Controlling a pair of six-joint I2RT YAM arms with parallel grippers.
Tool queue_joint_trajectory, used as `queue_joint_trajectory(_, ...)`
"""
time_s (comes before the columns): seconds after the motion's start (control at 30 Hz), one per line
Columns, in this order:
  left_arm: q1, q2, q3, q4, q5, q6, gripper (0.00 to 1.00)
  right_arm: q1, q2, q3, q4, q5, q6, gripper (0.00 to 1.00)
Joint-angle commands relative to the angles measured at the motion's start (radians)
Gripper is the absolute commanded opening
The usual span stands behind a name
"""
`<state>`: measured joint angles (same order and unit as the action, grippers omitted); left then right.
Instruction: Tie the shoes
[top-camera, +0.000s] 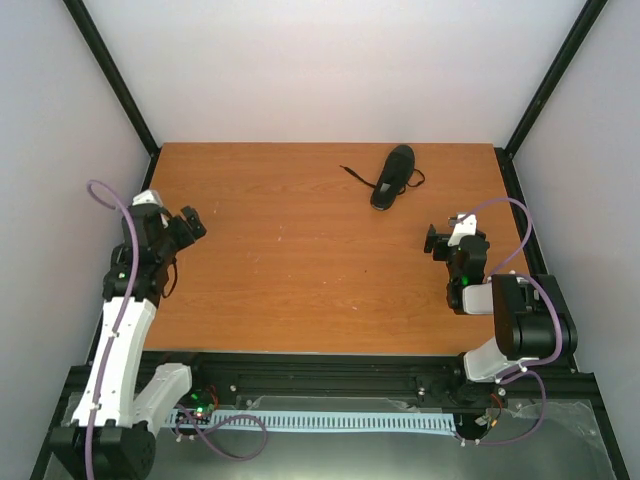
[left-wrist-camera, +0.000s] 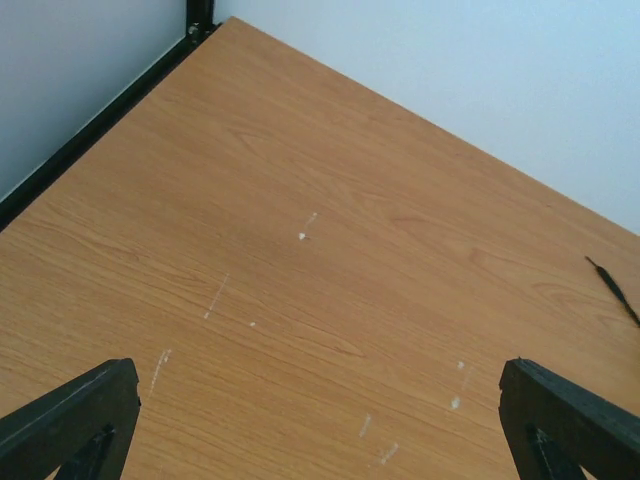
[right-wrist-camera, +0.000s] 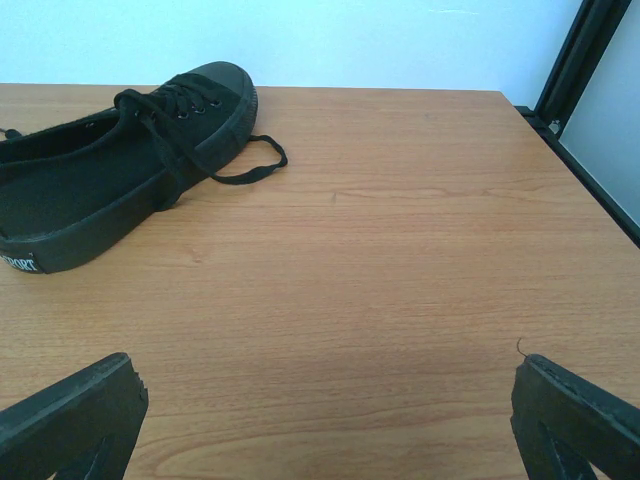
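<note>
A small black shoe lay upright at about one o'clock on the wooden bench, near the far edge, toe pointing away. Its thin laces trailed loose on both sides — untied. The left jaws at nine o'clock and the right jaws at three o'clock stood wide open, empty, well apart from the shoe.

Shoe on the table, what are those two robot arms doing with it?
Nothing yet. The black shoe lies at the far side of the table, its laces loose and untied, one trailing left and one looped on the right. The left arm and right arm sit back at the near sides, jaws wide open and empty. The right arm is nearer the shoe; neither touches it.
</note>
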<state>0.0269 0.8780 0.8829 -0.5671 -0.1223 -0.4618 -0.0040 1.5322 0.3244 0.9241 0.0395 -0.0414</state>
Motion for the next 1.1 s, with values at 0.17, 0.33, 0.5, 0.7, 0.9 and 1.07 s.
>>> queue_joint_trajectory(0.17, 0.002, -0.034, 0.158, -0.127, 0.242, 0.129, 1.00, 0.004, -0.019, 0.003, 0.059, -0.012, -0.012, 1.00)
queue_joint_trajectory(0.33, 0.002, -0.028, 0.156, -0.101, 0.201, 0.181, 1.00, 0.020, -0.202, 0.199, -0.444, 0.041, 0.108, 1.00)
queue_joint_trajectory(0.5, 0.003, -0.048, 0.106, -0.058, 0.126, 0.199, 1.00, 0.019, -0.334, 0.343, -0.655, -0.176, 0.279, 1.00)
queue_joint_trajectory(0.7, 0.002, -0.074, 0.065, -0.088, 0.066, 0.215, 1.00, 0.057, 0.008, 0.778, -1.111, -0.299, 0.250, 1.00)
queue_joint_trajectory(0.9, 0.002, -0.079, 0.059, -0.090, 0.055, 0.228, 1.00, 0.103, 0.264, 0.978, -1.218, -0.225, 0.238, 1.00)
queue_joint_trajectory(1.07, 0.002, -0.071, 0.058, -0.099, 0.032, 0.226, 1.00, 0.149, 0.421, 1.124, -1.280, -0.217, 0.260, 1.00)
